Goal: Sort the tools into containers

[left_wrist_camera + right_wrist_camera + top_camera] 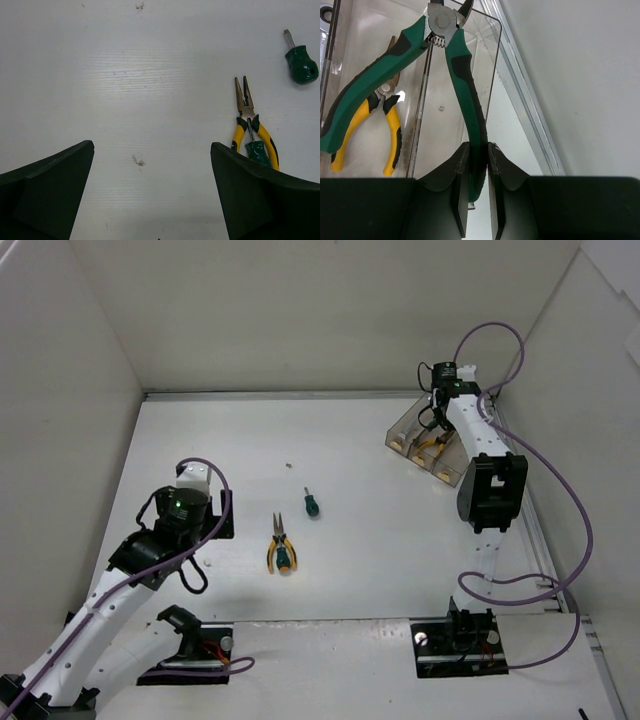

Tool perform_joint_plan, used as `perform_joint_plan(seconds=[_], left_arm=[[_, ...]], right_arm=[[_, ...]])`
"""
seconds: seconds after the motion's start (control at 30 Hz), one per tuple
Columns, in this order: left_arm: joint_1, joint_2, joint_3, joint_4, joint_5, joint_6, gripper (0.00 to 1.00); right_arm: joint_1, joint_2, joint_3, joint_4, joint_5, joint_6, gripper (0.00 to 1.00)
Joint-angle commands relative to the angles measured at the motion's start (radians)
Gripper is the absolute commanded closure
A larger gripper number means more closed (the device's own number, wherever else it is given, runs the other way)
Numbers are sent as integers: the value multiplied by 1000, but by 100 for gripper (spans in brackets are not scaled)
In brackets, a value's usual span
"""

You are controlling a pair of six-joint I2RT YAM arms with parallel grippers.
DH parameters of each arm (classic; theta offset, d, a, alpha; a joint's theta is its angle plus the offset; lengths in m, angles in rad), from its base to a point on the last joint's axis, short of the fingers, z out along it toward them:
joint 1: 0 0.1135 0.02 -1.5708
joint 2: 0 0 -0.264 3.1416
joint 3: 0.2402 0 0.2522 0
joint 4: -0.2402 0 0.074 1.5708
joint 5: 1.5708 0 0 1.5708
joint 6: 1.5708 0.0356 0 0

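Over the tray: right pincer clamped on one handle of the green pliers, handles spread across a divider.
Tray compartment: yellow pliers lying inside.
Left pincer: wide open above the surface.
Surface: needle-nose pliers with a screwdriver between the handles, another screwdriver apart.

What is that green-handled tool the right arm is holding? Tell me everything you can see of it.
The green pliers have green handles with black grip strips, a silver metal head and a small spring at the pivot. The handles are spread apart. The right gripper pinches one handle, with the head pointing away from it, over the clear tray. The other handle slants across a divider, above yellow pliers lying in the tray. The picture edge cuts off the tips.
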Motion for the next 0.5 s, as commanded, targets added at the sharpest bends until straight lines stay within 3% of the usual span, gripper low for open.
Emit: perform_joint_plan(seconds=[0.0, 0.47], left_arm=[[7, 0, 20, 33, -14, 6, 0], [7, -6, 22, 29, -17, 4, 0]], right_arm=[[-1, -95, -1, 32, 87, -26, 100], [34, -10, 27, 22, 95, -56, 100]])
